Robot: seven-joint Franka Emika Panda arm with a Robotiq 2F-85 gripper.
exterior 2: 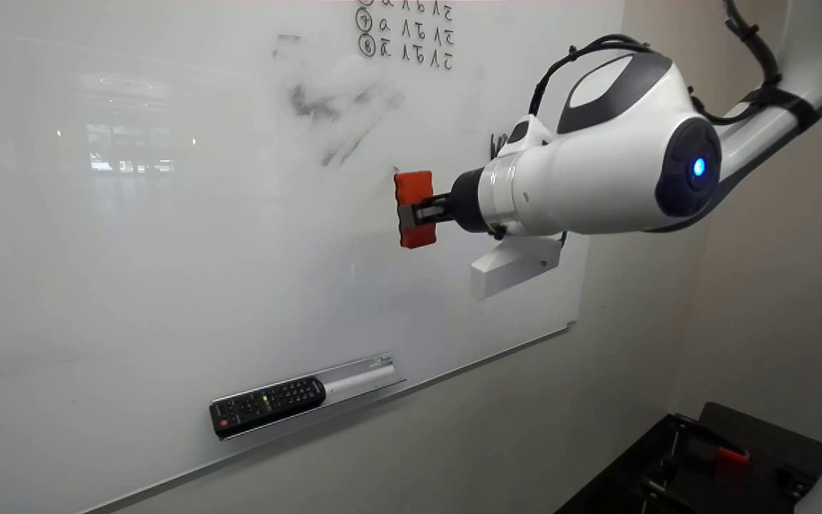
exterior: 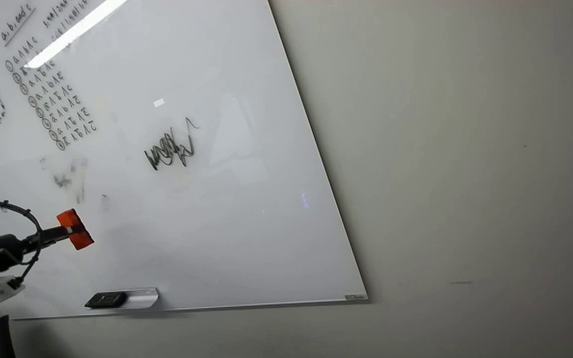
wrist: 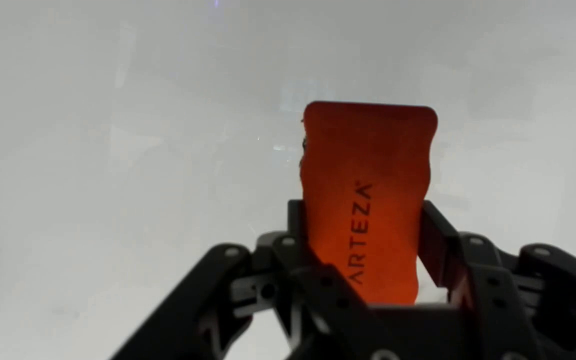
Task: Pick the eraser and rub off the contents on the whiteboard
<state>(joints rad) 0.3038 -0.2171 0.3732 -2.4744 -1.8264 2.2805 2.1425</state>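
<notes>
The orange-red eraser [exterior: 81, 240] is held in front of the whiteboard [exterior: 246, 223] in both exterior views [exterior 2: 414, 187]. My gripper [exterior: 71, 229] is shut on the eraser's two sides, as the wrist view [wrist: 363, 212] shows. The eraser's printed face [wrist: 378, 160] is toward the wrist camera. It seems apart from the board; the exact gap cannot be told. The contents, a black scribble [exterior: 168, 150], are up and to the right of the eraser in an exterior view. The arm hides most of the scribble [exterior 2: 499, 145] in an exterior view.
A tray [exterior: 142, 298] at the board's lower edge holds a black remote [exterior 2: 268, 405]. Grey smudges [exterior 2: 318, 107] and columns of writing [exterior: 50, 99] are on the board. Off-white wall [exterior: 440, 174] lies beyond the board's edge. Dark equipment [exterior 2: 711, 464] stands below the arm.
</notes>
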